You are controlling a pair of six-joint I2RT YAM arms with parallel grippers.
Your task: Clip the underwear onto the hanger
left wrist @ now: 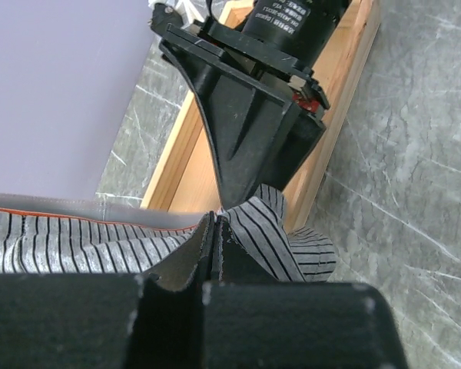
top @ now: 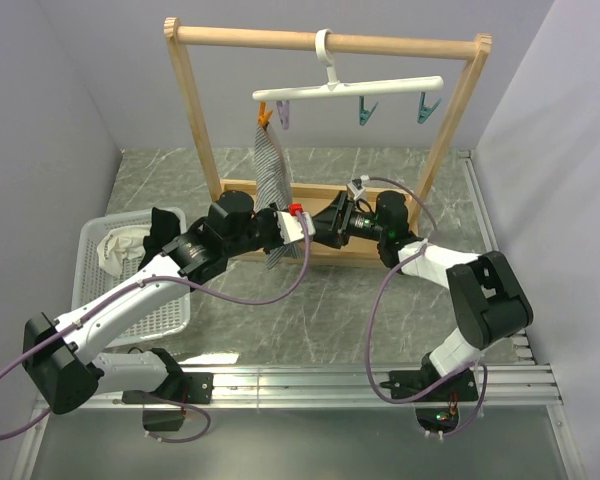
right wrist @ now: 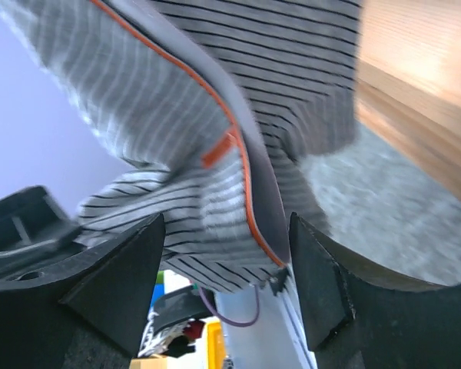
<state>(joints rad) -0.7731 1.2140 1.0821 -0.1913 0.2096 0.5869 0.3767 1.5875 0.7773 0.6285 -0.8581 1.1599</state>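
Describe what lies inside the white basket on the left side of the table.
A crumpled whitish cloth lies at the far end of the basket. The left arm crosses above the near half, so anything lying beneath it is hidden.

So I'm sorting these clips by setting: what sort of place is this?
Most likely a robotics lab bench staged as a laundry corner: plain lavender-grey partition walls box in a marble-patterned table, a wooden rack carries the hanger, and a white basket holds whitish cloth.
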